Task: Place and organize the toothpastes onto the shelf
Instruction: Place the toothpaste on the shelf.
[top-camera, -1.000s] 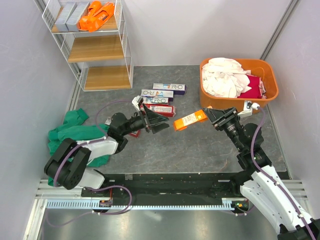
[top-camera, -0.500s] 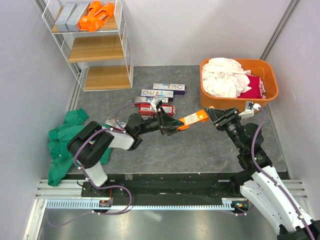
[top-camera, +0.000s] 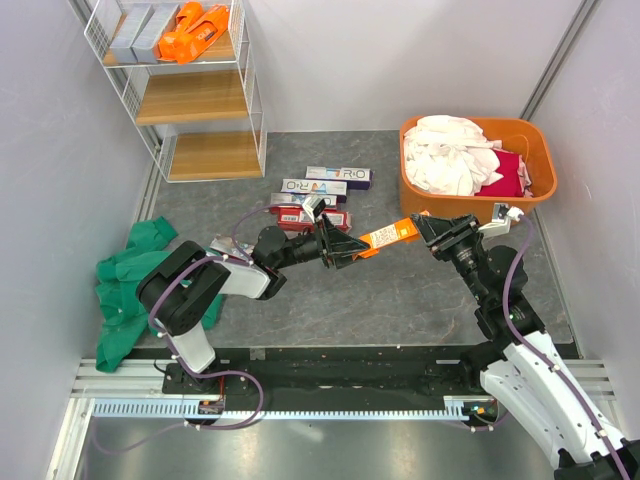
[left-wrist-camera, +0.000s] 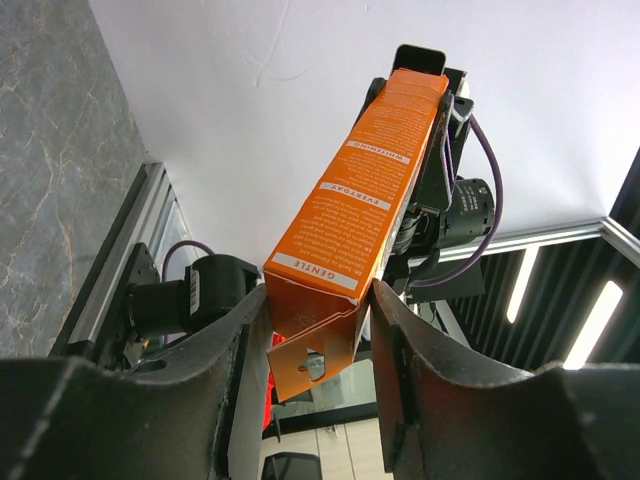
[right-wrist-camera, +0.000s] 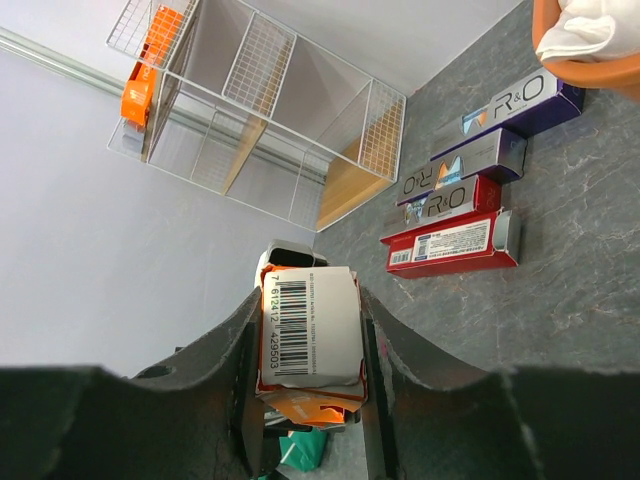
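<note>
An orange toothpaste carton (top-camera: 386, 237) hangs above the floor, gripped at both ends. My left gripper (top-camera: 354, 250) is shut on its flap end (left-wrist-camera: 318, 330), and the carton (left-wrist-camera: 360, 200) runs away from those jaws to the right gripper. My right gripper (top-camera: 424, 229) is shut on the barcode end (right-wrist-camera: 305, 325). More toothpastes lie on the floor: white-and-purple cartons (top-camera: 338, 177) (right-wrist-camera: 520, 105) and red ones (top-camera: 312, 216) (right-wrist-camera: 450, 240). The white wire shelf (top-camera: 190, 95) (right-wrist-camera: 260, 130) stands at the back left, with silver-grey cartons (top-camera: 135, 35) and orange ones (top-camera: 192, 35) on its top board.
An orange tub (top-camera: 445, 205) of laundry stands at the back right, just behind the right gripper. A green cloth (top-camera: 135, 270) lies bunched at the left by the left arm's base. The shelf's two lower boards carry nothing.
My left gripper swung right from the floor cartons to the orange carton's free end and closed on it. The right gripper kept its hold and held the carton in place.
</note>
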